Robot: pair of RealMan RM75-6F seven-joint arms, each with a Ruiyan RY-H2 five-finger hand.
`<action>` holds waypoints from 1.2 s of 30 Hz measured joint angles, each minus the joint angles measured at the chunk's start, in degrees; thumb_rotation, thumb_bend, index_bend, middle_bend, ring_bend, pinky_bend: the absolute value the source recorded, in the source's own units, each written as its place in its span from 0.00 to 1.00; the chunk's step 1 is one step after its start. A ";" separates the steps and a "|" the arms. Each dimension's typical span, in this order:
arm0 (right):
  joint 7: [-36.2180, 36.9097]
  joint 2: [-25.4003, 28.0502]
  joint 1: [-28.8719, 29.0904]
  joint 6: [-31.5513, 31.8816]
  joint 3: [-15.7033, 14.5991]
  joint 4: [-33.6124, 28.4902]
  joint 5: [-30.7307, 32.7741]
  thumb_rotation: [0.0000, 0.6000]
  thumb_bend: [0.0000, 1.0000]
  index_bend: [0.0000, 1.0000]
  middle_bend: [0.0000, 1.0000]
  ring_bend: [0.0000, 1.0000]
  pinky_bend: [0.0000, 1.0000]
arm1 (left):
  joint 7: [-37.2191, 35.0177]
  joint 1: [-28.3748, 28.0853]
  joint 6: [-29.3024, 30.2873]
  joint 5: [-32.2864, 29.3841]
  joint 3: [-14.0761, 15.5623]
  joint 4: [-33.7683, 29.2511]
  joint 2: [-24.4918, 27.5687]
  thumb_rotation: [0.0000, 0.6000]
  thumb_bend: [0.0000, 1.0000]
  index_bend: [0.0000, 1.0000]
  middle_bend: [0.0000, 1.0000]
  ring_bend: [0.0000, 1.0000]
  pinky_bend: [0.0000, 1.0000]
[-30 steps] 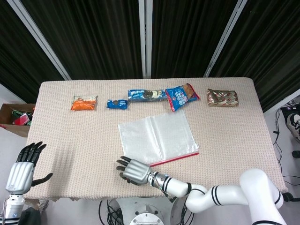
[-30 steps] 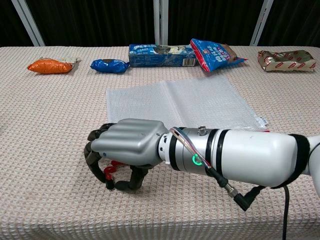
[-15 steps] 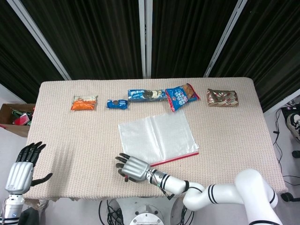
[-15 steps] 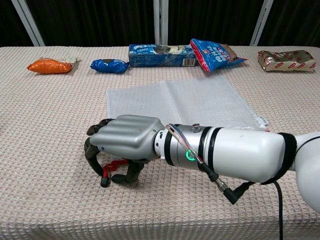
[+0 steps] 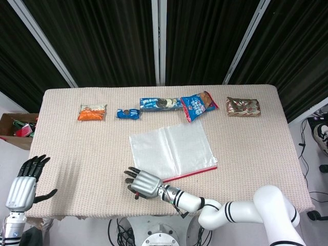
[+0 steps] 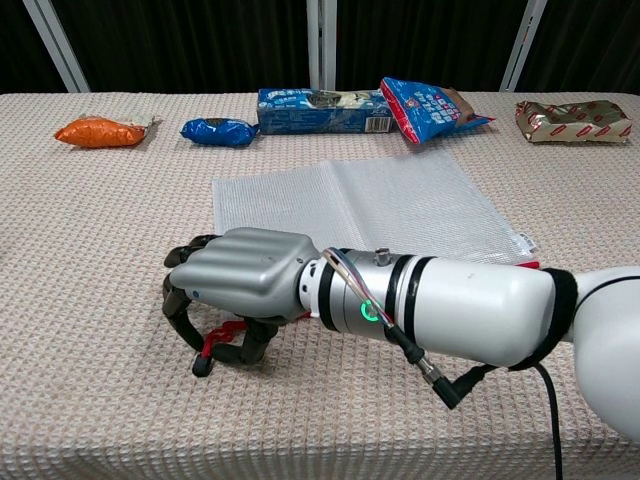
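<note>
Head view: no writing readable on the packets along the table's (image 5: 266, 154) far edge: orange packet (image 5: 92, 113), small blue packet (image 5: 127, 113), blue box (image 5: 160, 103), blue bag (image 5: 198, 105), brown packet (image 5: 243, 106). Clear zip bag (image 5: 171, 148) mid-table, red strip toward the near edge. Right hand (image 5: 140, 183) at the bag's near-left corner. Left hand (image 5: 25, 182) off the table's near-left corner, spread, holding nothing.

Chest view: lettering still too blurred to read. Right hand (image 6: 235, 290) curled over the bag's (image 6: 360, 200) red strip end (image 6: 225, 333), apparently pinching it.
</note>
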 measured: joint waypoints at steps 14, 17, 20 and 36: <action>-0.06 -0.12 -0.18 1.58 -0.08 -0.15 -0.56 1.00 0.52 0.65 0.23 0.00 0.00 | -0.03 -0.30 -0.51 0.03 0.10 -0.23 0.27 1.00 0.00 0.11 0.07 0.04 0.10; -0.04 -0.19 -0.45 2.81 -0.21 -0.16 -1.32 1.00 0.54 0.73 0.25 0.00 0.00 | 0.02 -0.67 -0.98 0.17 0.11 -0.40 0.43 1.00 0.00 0.11 0.07 0.04 0.10; -0.13 -0.10 -0.90 4.46 -0.41 -0.28 -2.29 1.00 0.54 0.80 0.26 0.00 0.00 | -0.32 -1.17 -1.57 0.49 0.16 -0.52 0.52 1.00 0.00 0.11 0.07 0.04 0.10; 3.15 3.52 -3.28 18.52 0.57 -2.20 -11.65 1.00 0.55 0.98 0.27 0.00 0.00 | -21.32 -11.39 -9.54 4.91 -0.82 1.93 -1.27 1.00 0.05 0.18 0.07 0.04 0.10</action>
